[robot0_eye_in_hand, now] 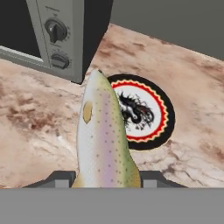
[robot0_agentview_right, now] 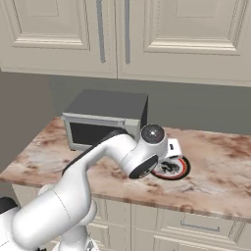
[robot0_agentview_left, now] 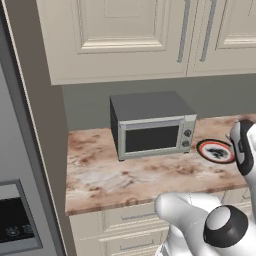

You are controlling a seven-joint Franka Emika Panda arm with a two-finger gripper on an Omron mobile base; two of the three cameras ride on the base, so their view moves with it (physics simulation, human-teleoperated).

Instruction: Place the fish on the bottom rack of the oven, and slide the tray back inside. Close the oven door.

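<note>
Fish (robot0_eye_in_hand: 104, 138) was the thing held: in the hand view its speckled, pinkish-green body rose from between the two dark fingers (robot0_eye_in_hand: 64, 178), which were closed on its lower end, one on each side. It hung above the marbled brown surface (robot0_eye_in_hand: 39, 131), with its pointed end toward the small grey countertop oven (robot0_eye_in_hand: 52, 35).

From the left in the left base view, a tall grey appliance with a dark panel (robot0_agentview_left: 15, 220) stood at the edge, then the surface (robot0_agentview_left: 110, 175) with the small grey oven (robot0_agentview_left: 152, 127) on it near the back wall. Just to the right of that oven lay a round plate (robot0_agentview_left: 216, 151) with a black rim, a red ring and a black figure on white. The white arm (robot0_agentview_left: 200, 220) rose at the lower right. Cream cupboards (robot0_agentview_left: 125, 35) hung above.

In the right base view the arm (robot0_agentview_right: 98, 166) reached over the surface, and its wrist covered part of the plate (robot0_agentview_right: 174, 169).
</note>
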